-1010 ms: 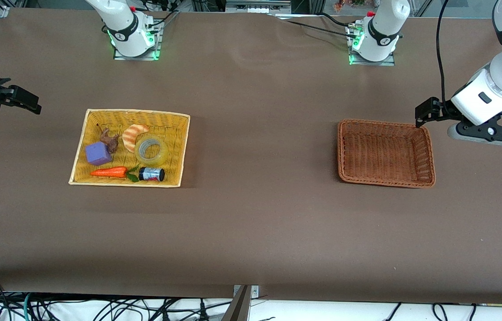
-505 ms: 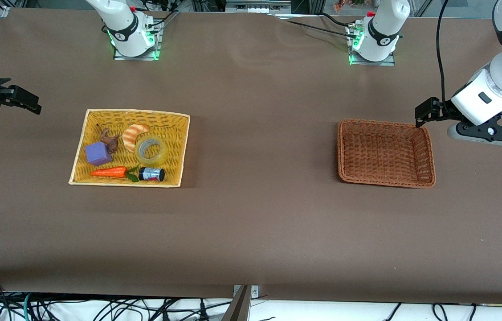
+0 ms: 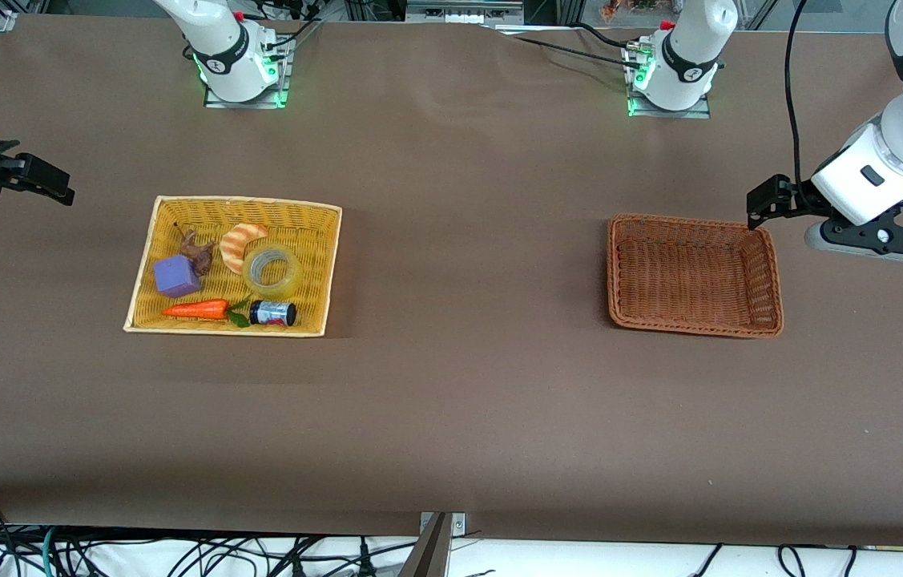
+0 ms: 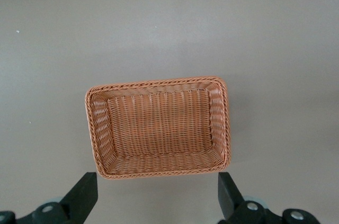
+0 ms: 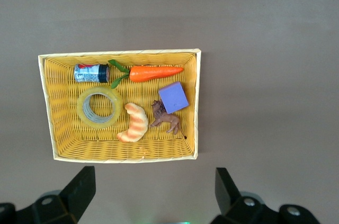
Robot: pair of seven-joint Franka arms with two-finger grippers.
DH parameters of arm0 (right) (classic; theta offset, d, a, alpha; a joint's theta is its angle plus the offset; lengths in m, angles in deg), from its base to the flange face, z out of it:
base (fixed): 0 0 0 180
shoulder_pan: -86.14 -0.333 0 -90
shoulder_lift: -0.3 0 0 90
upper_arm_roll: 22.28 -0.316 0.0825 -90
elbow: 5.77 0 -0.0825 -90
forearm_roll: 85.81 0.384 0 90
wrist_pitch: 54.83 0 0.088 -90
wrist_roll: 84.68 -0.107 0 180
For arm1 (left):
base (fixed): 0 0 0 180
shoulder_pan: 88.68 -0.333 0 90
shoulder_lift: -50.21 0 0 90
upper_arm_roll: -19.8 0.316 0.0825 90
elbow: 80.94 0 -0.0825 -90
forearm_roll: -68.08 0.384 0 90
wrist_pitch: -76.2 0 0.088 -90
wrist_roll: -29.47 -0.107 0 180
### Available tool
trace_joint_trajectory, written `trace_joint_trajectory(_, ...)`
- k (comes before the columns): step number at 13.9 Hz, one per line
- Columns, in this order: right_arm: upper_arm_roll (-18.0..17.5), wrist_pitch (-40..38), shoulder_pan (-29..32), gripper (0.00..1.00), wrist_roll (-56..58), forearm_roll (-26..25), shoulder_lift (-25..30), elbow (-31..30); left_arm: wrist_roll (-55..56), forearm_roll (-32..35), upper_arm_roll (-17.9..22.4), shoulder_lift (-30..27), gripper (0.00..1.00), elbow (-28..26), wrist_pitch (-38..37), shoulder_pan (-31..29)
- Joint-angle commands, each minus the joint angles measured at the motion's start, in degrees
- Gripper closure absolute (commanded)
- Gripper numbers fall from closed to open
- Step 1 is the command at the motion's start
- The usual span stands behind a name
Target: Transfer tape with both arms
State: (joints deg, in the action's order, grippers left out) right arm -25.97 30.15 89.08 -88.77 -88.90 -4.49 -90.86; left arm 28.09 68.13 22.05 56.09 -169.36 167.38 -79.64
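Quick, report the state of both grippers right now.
Left gripper: open, holding nothing, up by the brown basket.
Right gripper: open, holding nothing, up beside the yellow basket; the tape lies in that basket.

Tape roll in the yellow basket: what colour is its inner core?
Grey, inside a translucent yellowish ring. The tape shows best in the right wrist view.

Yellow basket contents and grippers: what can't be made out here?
- small can: label too small to read in the front and right wrist views.
- right gripper: arm cut off by the front view's edge.
- left gripper: only the fingertips show in the left wrist view.
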Motion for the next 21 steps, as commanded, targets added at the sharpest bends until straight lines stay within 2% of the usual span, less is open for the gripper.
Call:
trace_joint_trajectory(1,-0.8,-0.6,0.8,0.0,0.0,-0.5,-0.1,0.8,0.2,-1.0,-0.1,-0.3,0.0,0.5,-0.7,-0.2)
trace_joint_trajectory(17,-0.8,-0.7,0.8,0.0,-0.1,-0.4,-0.2,0.6,0.0,-1.0,0.0,-0.3,0.0,0.4,-0.7,-0.3)
trace_joint_trajectory(21,-1.1,-0.2,0.4,0.0,0.7,-1.0,-3.1,0.4,0.0,-1.0,0.0,-0.3,0.0,0.4,-0.7,-0.3)
